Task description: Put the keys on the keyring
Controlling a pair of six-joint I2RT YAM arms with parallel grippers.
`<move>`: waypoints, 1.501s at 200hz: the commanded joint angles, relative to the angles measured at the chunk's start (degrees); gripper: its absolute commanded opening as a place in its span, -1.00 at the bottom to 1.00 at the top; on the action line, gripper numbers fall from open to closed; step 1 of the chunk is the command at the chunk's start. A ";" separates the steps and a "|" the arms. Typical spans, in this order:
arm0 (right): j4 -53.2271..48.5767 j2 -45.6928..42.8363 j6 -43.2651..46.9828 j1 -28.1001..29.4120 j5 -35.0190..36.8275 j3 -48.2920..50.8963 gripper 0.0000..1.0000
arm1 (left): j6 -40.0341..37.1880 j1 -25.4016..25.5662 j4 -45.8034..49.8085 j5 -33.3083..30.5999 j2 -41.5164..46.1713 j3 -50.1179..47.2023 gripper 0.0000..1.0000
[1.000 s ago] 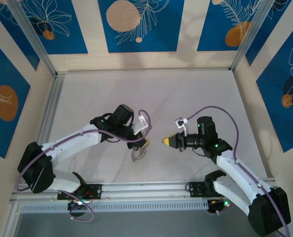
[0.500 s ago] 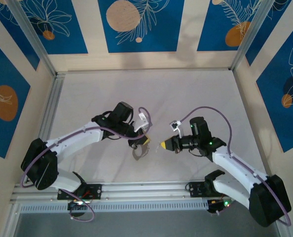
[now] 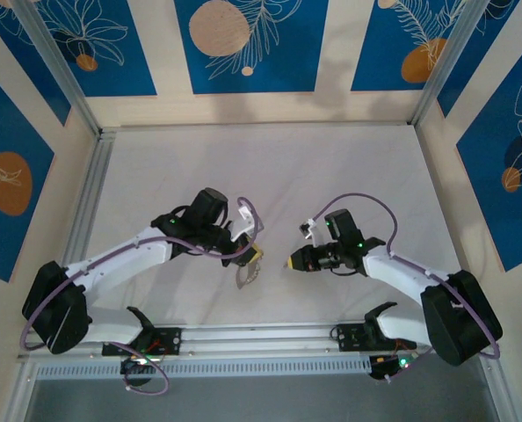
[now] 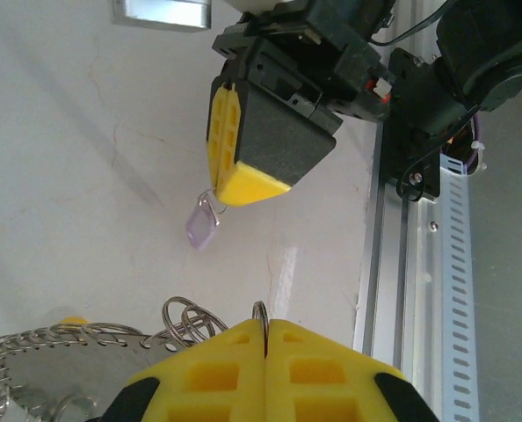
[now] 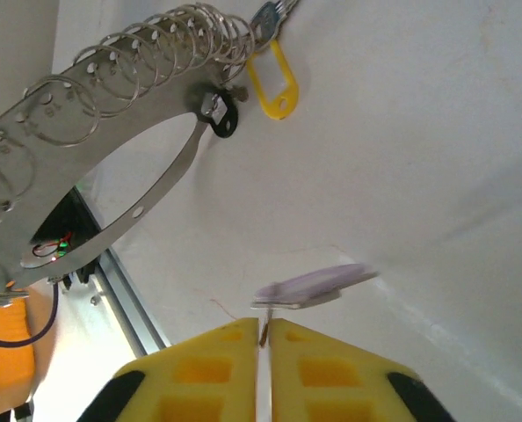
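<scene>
My left gripper (image 4: 265,332) is shut on one small wire ring of the keyring (image 4: 59,352), a flat metal band strung with several rings. From above, the keyring (image 3: 246,275) hangs just below the left gripper (image 3: 253,255). A yellow-tagged key (image 5: 274,83) dangles from the band (image 5: 112,132). My right gripper (image 5: 263,334) pinches the thin ring of the pale lilac key (image 5: 318,283), its pads a sliver apart. In the left wrist view this key (image 4: 201,224) hangs under the right gripper (image 4: 243,186). Seen from above, the right gripper (image 3: 291,262) is a short gap right of the keyring.
An aluminium rail (image 3: 261,338) runs along the near edge, behind both arm bases, and shows slotted on the right of the left wrist view (image 4: 459,264). Purple cables (image 3: 366,200) loop over each arm. Patterned walls enclose the white table (image 3: 270,167).
The right gripper has swung down with the lilac key, closing on the keyring. The left gripper shifted slightly with the keyring. The lilac key is blurred, still swinging.
</scene>
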State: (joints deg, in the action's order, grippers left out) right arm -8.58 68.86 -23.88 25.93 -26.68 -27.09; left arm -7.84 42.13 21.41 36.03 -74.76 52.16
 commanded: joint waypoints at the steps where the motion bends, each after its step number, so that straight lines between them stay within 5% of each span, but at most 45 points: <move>1: -0.36 -0.47 0.67 0.60 -0.01 -2.21 -0.50 | 0.10 -0.55 -1.07 2.81 1.36 -0.13 -1.00; 41: -1.47 -10.11 5.54 2.43 -0.98 -3.79 0.02 | -0.97 -0.55 1.43 4.10 2.01 1.12 -1.00; 78: 0.78 -16.48 11.71 6.06 -5.82 -5.91 0.06 | -2.95 -0.48 6.35 9.18 0.91 4.66 -1.00; 142: 7.42 -8.28 14.36 7.80 -17.44 -8.23 -0.03 | -6.04 -0.22 11.11 10.92 -0.04 7.91 -1.00; 268: 7.01 -3.20 17.59 12.03 -18.65 -11.01 -0.54 | -6.03 -0.16 10.55 13.72 -0.82 8.53 -1.00; 300: 6.93 -3.47 17.96 12.21 -18.46 -11.15 -0.93 | -5.86 -0.19 10.13 13.81 -0.87 8.65 -1.00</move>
State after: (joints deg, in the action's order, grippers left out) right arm -1.34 65.52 -7.20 37.54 -43.94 -36.75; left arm -12.60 42.11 32.34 46.92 -75.61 58.78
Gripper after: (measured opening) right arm 0.097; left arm 0.046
